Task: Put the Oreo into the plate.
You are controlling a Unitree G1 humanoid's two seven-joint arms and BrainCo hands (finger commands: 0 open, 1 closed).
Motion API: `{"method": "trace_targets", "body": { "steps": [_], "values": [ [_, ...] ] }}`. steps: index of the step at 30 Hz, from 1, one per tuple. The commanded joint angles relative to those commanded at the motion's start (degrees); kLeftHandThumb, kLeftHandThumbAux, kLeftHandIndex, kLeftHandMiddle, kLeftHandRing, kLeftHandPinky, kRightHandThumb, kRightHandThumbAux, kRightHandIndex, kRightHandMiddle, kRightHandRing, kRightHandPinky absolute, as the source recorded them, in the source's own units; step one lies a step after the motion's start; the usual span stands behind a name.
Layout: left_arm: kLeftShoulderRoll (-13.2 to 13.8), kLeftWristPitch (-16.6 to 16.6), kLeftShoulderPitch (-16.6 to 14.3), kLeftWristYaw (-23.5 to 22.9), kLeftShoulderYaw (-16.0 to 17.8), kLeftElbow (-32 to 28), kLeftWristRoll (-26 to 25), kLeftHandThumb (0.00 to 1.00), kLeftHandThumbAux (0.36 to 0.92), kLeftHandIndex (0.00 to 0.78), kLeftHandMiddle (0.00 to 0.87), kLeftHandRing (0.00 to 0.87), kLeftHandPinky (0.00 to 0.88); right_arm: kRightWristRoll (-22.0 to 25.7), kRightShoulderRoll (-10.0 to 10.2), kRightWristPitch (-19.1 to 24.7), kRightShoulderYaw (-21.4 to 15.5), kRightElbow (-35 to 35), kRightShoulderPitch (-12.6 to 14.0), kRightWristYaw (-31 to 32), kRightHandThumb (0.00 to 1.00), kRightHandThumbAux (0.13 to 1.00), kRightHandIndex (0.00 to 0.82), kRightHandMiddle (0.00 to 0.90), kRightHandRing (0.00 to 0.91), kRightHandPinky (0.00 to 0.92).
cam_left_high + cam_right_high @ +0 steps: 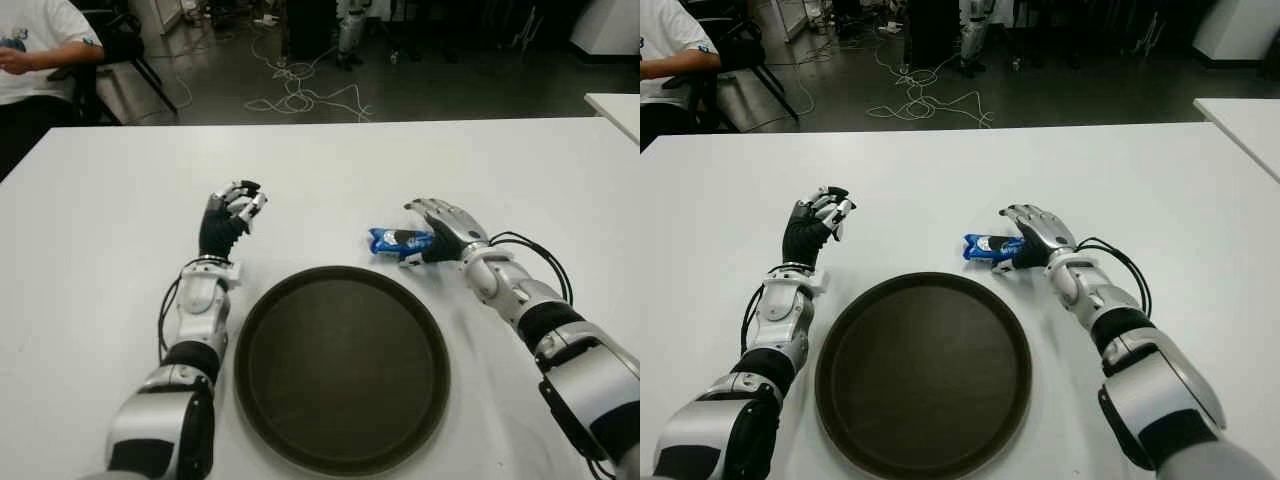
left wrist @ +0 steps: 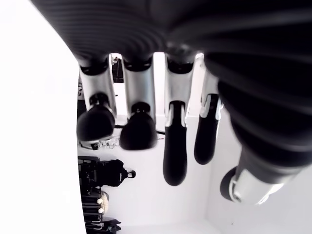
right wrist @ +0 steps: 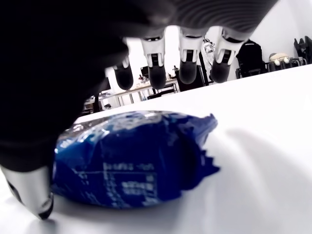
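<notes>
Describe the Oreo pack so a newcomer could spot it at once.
On the white table, find the big dark round plate. Just beyond its far right rim lies the Oreo pack, under the fingers of the right hand. It is the only blue, crinkly wrapper there.

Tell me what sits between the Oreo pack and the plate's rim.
Nothing: in the left eye view only bare white table separates the Oreo pack from the plate. The right robot hand hovers over the pack, fingers open.

One Oreo pack (image 1: 393, 240), one plate (image 1: 341, 368), one table (image 1: 110, 200), two robot hands: left hand (image 1: 231, 212), right hand (image 1: 440, 230).
</notes>
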Motion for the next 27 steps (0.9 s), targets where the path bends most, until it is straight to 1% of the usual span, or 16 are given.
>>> {"method": "trace_targets", "body": {
  "steps": [6, 11, 13, 15, 16, 18, 27],
  "values": [
    [0.2, 0.8, -0.7, -1.6, 0.9, 1.2, -1.1, 0.856, 0.667, 0.404, 0.515, 0.806, 0.789, 0.6, 0.6, -0.4, -0.5, 0.6, -0.2, -1.0, 0.0, 0.623, 0.0, 0.007, 0.02, 0.065],
    [0.3, -0.1, -1.0, -1.7, 1.3, 2.0, -1.0, 0.856, 0.668, 0.403, 0.516, 0.804, 0.786, 0.8, 0.9, -0.6, -0.9, 1.1, -0.4, -1.5, 0.0, 0.608, 0.0, 0.026, 0.04, 0.076],
    [0.3, -0.4, -1.2, -1.5, 1.3, 2.2, -0.8, 0.856, 0.667, 0.403, 0.517, 0.807, 0.787, 0.8, 1.1, -0.4, -1.0, 1.3, -0.5, -1.8, 0.0, 0.598, 0.0, 0.032, 0.052, 0.095],
    [0.3, -0.4, -1.3, -1.3, 1.3, 2.5, -0.7, 0.856, 0.667, 0.404, 0.518, 0.808, 0.787, 0.7, 1.2, -0.2, -1.1, 1.6, -0.6, -2.0, 0.0, 0.582, 0.006, 0.043, 0.078, 0.138],
    [0.4, -0.4, -1.4, -1.4, 1.4, 2.6, -0.7, 0.856, 0.667, 0.404, 0.517, 0.806, 0.787, 0.7, 1.3, 0.0, -1.2, 1.7, -0.7, -2.1, 0.0, 0.576, 0.007, 0.046, 0.08, 0.135],
    [0.4, -0.4, -1.5, -1.7, 1.5, 2.7, -0.7, 0.856, 0.667, 0.405, 0.517, 0.804, 0.786, 0.8, 1.4, 0.2, -1.3, 1.9, -0.7, -2.2, 0.0, 0.571, 0.007, 0.049, 0.081, 0.13],
    [0.5, -0.9, -1.9, -2.3, 1.9, 3.3, -0.7, 0.856, 0.667, 0.404, 0.514, 0.799, 0.786, 1.1, 1.7, 0.3, -1.9, 2.6, -1.0, -3.0, 0.0, 0.566, 0.034, 0.081, 0.123, 0.19]
  ]
}}
